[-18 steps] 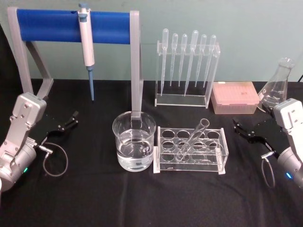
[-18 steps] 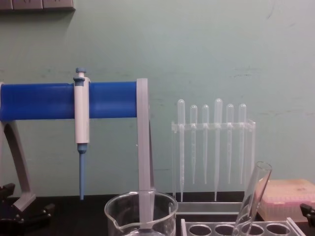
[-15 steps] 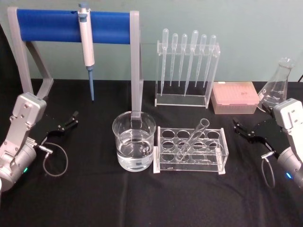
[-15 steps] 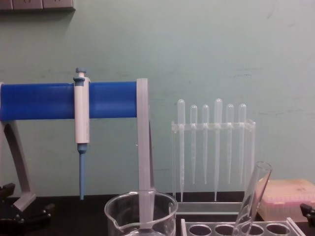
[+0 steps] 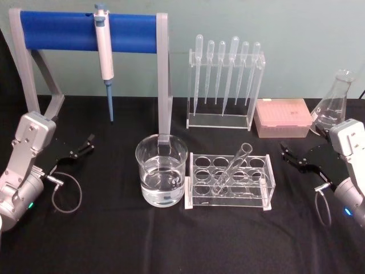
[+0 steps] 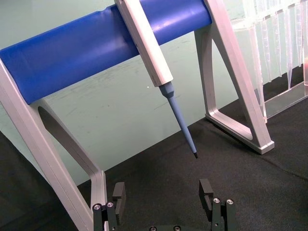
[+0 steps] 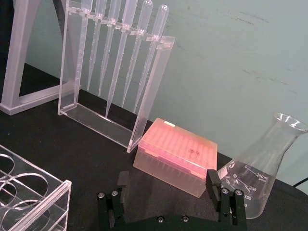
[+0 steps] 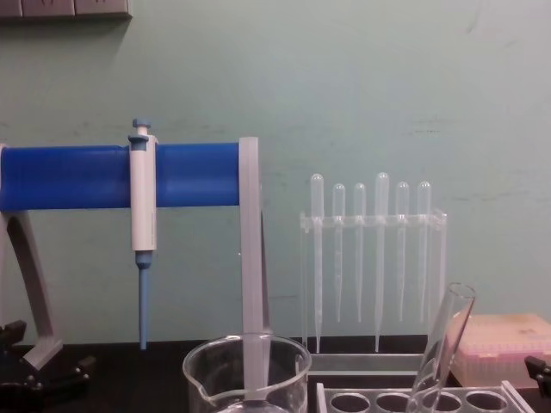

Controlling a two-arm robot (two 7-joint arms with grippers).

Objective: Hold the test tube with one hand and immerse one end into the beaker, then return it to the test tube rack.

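Test tube (image 5: pixel 232 168): it stands tilted in a middle hole of the clear rack (image 5: pixel 268 185), with its open rim leaning up and toward the far right. Nothing is holding it.
Beaker (image 5: pixel 161 177): it sits just left of the rack, partly filled with clear liquid. We cannot tell whether its wall touches the rack.
Right gripper (image 5: pixel 287 154): it rests low over the counter (image 5: pixel 171 245), right of the rack and apart from it. The jaws are wide and empty, as the right wrist view also shows (image 7: pixel 166 182).
Left gripper (image 5: pixel 88 144): it sits well left of the beaker, jaws wide with nothing between them (image 6: pixel 162 188).
Step in hand: we judge the task has not begun, so the first move is reaching for the tube.
Doing it well: we favour the right gripper, since the tube's upper end leans its way. We would close on the bare glass above the rack, square to the tilt and firm but gentle, because thin glass slips and cracks.
Lifting out: we would draw the tube along its own lean until the rounded bottom clears the hole, so the light rack is not dragged.
Edges: the beaker's flared rim and the rack's near wall lie close together. The tube has to rise over both before it dips.
Open room: bare counter lies in front of the rack and to both sides. Behind stand the pipette stand (image 5: pixel 225 74), the pink box (image 5: pixel 283 117) and the flask (image 5: pixel 333 105), so we would keep the path low and forward.
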